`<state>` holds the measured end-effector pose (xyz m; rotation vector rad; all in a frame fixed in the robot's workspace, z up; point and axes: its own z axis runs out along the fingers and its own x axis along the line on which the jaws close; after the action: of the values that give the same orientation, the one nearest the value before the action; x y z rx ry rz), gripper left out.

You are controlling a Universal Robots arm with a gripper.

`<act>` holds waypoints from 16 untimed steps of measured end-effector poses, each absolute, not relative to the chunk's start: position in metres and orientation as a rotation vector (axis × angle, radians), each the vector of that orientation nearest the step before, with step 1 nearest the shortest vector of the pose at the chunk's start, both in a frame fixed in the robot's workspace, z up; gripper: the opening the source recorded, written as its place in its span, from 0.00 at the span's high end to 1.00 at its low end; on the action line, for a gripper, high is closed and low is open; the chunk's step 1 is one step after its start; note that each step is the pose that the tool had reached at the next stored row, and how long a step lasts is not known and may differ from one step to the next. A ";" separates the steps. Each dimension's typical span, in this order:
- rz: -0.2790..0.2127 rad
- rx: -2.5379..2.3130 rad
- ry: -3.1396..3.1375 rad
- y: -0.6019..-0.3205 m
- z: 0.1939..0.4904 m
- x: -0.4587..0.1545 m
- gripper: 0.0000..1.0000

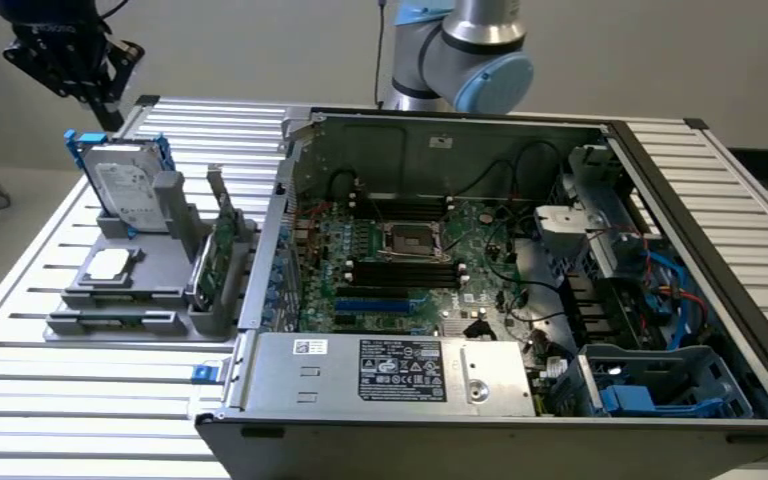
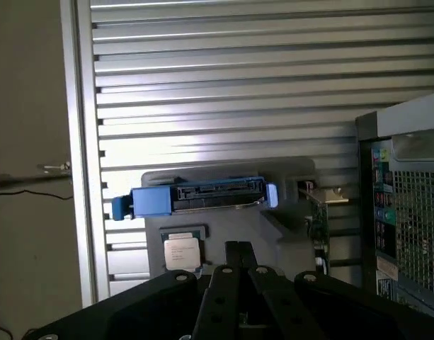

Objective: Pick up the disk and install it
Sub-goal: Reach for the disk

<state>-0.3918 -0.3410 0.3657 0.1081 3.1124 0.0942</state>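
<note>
Pick-up step, disk not yet taken.
The pincer [image 2: 238,249] is seen shut, empty, above the disk [image 1: 124,180] stood upright in the grey holder [image 1: 131,325]; opened jaws are judged needed for a grasp.

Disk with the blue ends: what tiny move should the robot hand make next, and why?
Probably open up first. The gripper is shut and hangs above the disk, which stands upright in its grey holder, untouched.
</note>
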 end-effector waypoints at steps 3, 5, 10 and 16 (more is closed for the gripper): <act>0.094 0.105 3.113 -0.335 0.365 -0.395 0.89; 0.094 0.102 3.113 -0.331 0.364 -0.397 0.89; 0.094 0.099 3.113 -0.320 0.364 -0.405 0.89; 0.094 0.098 3.113 -0.310 0.363 -0.421 0.89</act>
<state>-0.4214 -0.3100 0.3631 0.0975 3.1129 0.0945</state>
